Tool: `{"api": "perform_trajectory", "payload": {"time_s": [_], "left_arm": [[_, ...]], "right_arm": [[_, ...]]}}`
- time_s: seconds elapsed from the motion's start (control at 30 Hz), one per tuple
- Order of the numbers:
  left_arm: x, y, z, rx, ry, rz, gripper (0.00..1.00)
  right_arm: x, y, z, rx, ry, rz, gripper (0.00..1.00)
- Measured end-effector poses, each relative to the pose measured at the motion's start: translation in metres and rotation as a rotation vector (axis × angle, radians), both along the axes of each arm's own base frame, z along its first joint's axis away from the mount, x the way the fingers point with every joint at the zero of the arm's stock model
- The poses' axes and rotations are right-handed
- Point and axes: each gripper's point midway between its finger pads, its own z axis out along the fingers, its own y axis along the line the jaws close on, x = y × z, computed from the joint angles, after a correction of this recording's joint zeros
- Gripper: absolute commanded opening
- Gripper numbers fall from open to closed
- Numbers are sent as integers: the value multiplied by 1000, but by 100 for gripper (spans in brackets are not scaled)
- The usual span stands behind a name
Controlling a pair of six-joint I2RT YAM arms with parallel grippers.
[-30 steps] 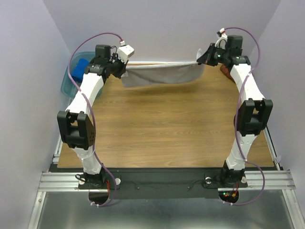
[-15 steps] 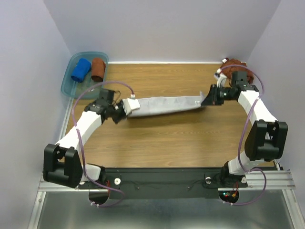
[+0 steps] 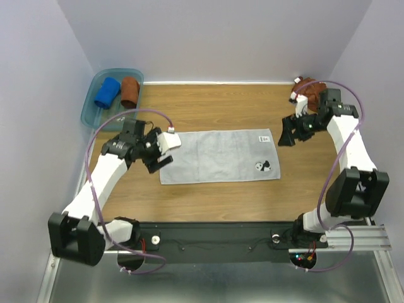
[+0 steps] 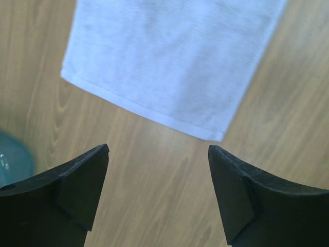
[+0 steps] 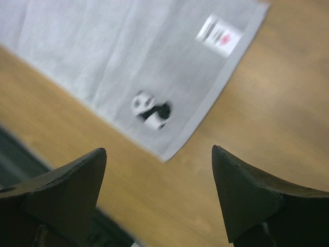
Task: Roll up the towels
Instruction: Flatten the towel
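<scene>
1. A light grey towel (image 3: pixel 218 155) lies spread flat near the middle of the wooden tabletop (image 3: pixel 214 104), its long sides running left to right.
2. A small panda print (image 5: pixel 150 110) sits near the towel's right end, and a white label (image 5: pixel 219 34) lies at its far right corner; the label's print is too blurred to read.
3. The left end effector (image 3: pixel 156 153) hovers at the towel's left end, fingers spread apart and gripping nothing. In its wrist view the towel's short edge lies just beyond the fingertips (image 4: pixel 103 153), not touching them.
4. The right end effector (image 3: pixel 288 137) hangs just off the towel's right edge, also released and empty.
5. A rust-brown towel (image 3: pixel 308 88) sits bunched at the far right corner, mostly hidden behind the right arm, so its shape is unclear.
6. A translucent blue tub (image 3: pixel 111 96) at the far left corner holds a blue roll (image 3: pixel 106 92) and a brown roll (image 3: pixel 129 92).
7. In both wrist views the fingers are cut off by the bottom edge.
</scene>
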Motion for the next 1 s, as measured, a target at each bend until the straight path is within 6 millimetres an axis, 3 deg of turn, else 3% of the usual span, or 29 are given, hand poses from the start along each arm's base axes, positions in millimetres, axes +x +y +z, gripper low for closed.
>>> {"api": "perform_trajectory", "payload": {"time_s": [0.07,0.13,0.23,0.27,0.37,0.5,0.77,1.0], "left_arm": [[20,0,3,-22,18,50,81],[40,-1,2,-49,60,90,80],[84,-3,-3,-100,99,166,70],[97,-3,4,-116,82,191,67],[131,3,-9,-125,118,273,63],[168,4,-22,-116,135,337,61],[173,8,-58,-88,219,394,59],[174,10,-64,-78,232,408,59]], "right_arm": [[20,-4,1,-6,-15,-9,77],[51,-10,-10,-11,6,-40,69],[88,-19,-31,-21,28,-81,59],[104,-23,-44,-26,47,-103,59],[137,-29,-67,-45,75,-143,57],[160,-28,-86,-67,86,-168,57],[185,6,-112,-104,85,-153,51],[186,15,-143,-166,119,-140,47]]}}
